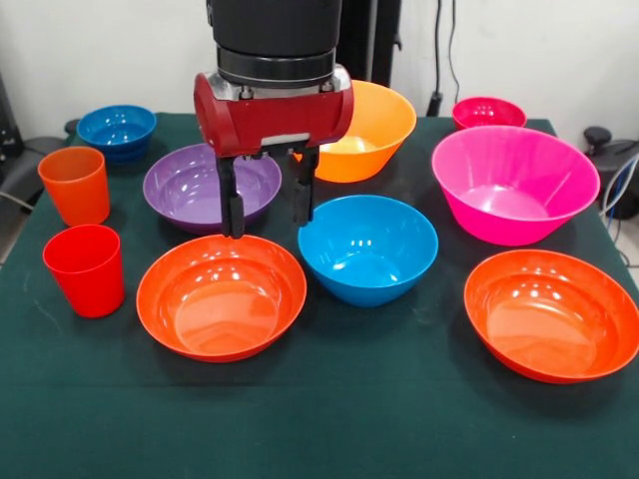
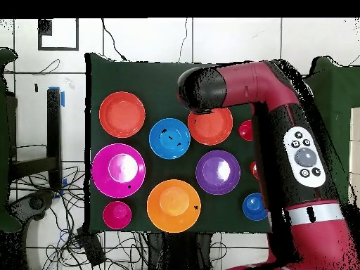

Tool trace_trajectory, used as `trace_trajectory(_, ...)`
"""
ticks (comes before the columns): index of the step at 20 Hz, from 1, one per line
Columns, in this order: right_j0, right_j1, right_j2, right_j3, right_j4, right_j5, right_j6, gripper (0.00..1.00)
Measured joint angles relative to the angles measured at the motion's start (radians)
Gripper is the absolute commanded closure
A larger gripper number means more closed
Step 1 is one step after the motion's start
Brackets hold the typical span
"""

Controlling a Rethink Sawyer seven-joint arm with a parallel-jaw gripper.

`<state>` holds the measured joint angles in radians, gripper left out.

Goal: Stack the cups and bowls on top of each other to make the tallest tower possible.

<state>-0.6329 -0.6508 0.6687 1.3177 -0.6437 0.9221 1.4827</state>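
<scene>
My gripper (image 1: pixel 268 226) is open and empty, its fingers (image 1: pixel 233 210) pointing down. It hangs high over the near side of the left red-orange bowl (image 1: pixel 222 296). The orange cup (image 1: pixel 75 185) and red cup (image 1: pixel 85 269) stand upright at the left. The large pink bowl (image 1: pixel 514 183) at the right stands alone with nothing in it. A second red-orange bowl (image 1: pixel 552 312) is in front of it. In the overhead view the arm (image 2: pixel 239 81) hides the gripper above the left red-orange bowl (image 2: pixel 214 128).
The yellow-orange bowl (image 1: pixel 374 125) sits behind the gripper. A small blue bowl (image 1: pixel 117 130) is at the far left and a small pink-red bowl (image 1: pixel 488 112) at the far right. All stand singly on the dark green cloth (image 1: pixel 329 419).
</scene>
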Motion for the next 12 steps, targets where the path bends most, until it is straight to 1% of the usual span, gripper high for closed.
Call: trace_trajectory(12,-0.014,-0.019,-0.014,-0.006,0.000,0.000,0.000,0.00)
